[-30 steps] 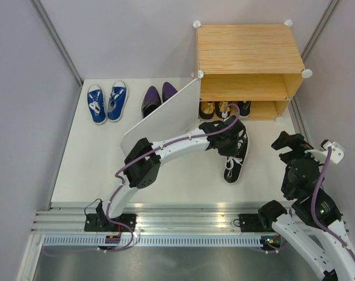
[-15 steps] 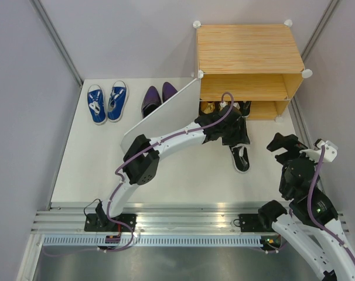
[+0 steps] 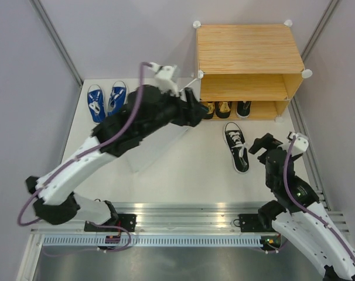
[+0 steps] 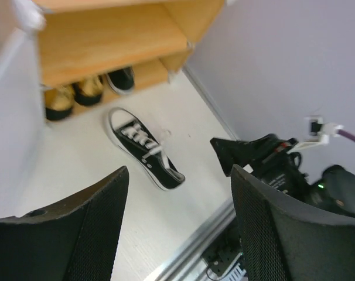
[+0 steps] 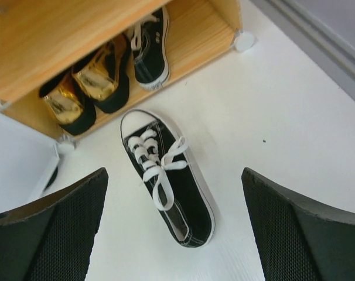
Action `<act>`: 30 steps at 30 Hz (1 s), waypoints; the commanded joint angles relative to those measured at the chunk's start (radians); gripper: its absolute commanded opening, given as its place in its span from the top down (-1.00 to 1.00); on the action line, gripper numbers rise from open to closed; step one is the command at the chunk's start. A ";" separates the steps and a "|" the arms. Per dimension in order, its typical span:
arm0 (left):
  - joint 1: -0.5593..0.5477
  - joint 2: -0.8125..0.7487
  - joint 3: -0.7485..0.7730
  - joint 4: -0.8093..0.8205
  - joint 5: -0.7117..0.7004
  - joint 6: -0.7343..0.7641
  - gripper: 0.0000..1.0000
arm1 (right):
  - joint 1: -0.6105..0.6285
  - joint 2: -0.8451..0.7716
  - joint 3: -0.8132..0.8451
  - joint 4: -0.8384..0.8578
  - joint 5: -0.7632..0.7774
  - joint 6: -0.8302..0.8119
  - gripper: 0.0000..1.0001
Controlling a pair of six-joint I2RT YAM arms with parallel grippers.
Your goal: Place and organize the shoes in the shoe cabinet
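Shoes: we see one black sneaker on the desk before the cabinet, its mate on the lower shelf beside the gold pair | left gripper: fingers apart, empty | right gripper: apart, empty

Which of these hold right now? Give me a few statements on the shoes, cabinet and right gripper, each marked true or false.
1. A black shoe lies on the table, outside the cabinet. True.
2. The gold shoes sit on the upper shelf. False: they are on the lower shelf.
3. The right gripper grips that black shoe. False: it is open and empty.
4. The blue sneakers are on the table. True.
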 commanded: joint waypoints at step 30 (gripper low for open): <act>-0.002 -0.806 -0.776 0.198 -0.670 0.443 -0.68 | -0.129 0.823 0.052 0.233 -0.473 -0.288 -0.96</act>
